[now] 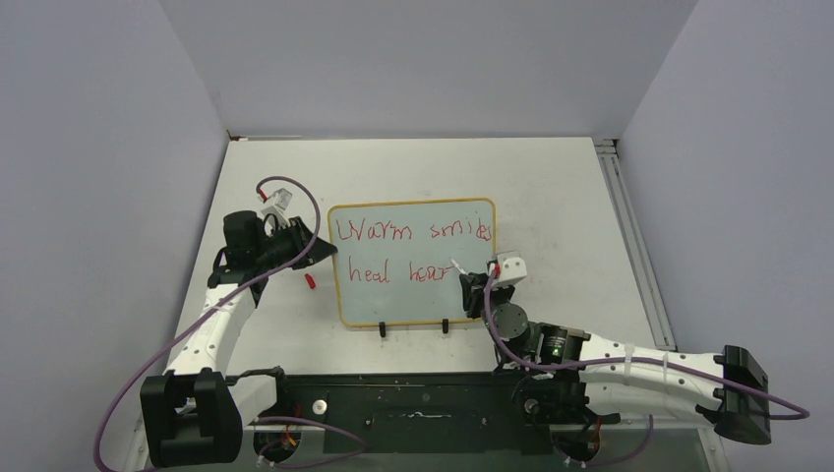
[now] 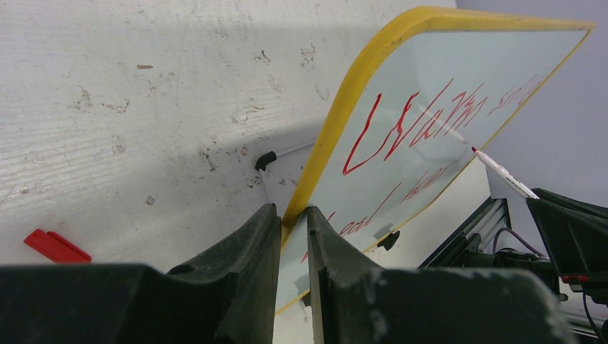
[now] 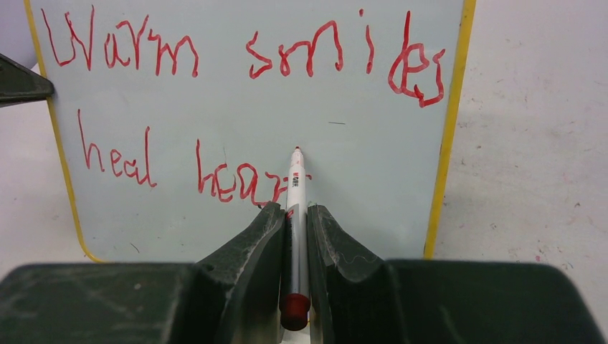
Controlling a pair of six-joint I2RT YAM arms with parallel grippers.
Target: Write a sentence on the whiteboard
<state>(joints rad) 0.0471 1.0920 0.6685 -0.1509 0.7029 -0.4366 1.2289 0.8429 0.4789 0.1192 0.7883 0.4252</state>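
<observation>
The whiteboard (image 1: 418, 295) with its yellow frame stands on the table. Its red sentence (image 1: 393, 232) reads "Warm smiles" above "heal hear" with a partial last letter. My left gripper (image 1: 323, 250) is shut on the whiteboard's left edge (image 2: 310, 190). My right gripper (image 1: 476, 285) is shut on a white marker (image 3: 295, 208) with a red end. The marker tip (image 3: 297, 149) rests at the end of the second line (image 3: 244, 180). The marker also shows in the left wrist view (image 2: 502, 172).
A small red marker cap (image 1: 310, 282) lies on the table left of the board, also in the left wrist view (image 2: 56, 246). Two black feet (image 1: 382, 329) stick out at the board's near edge. A black rail (image 1: 413, 408) runs along the table front.
</observation>
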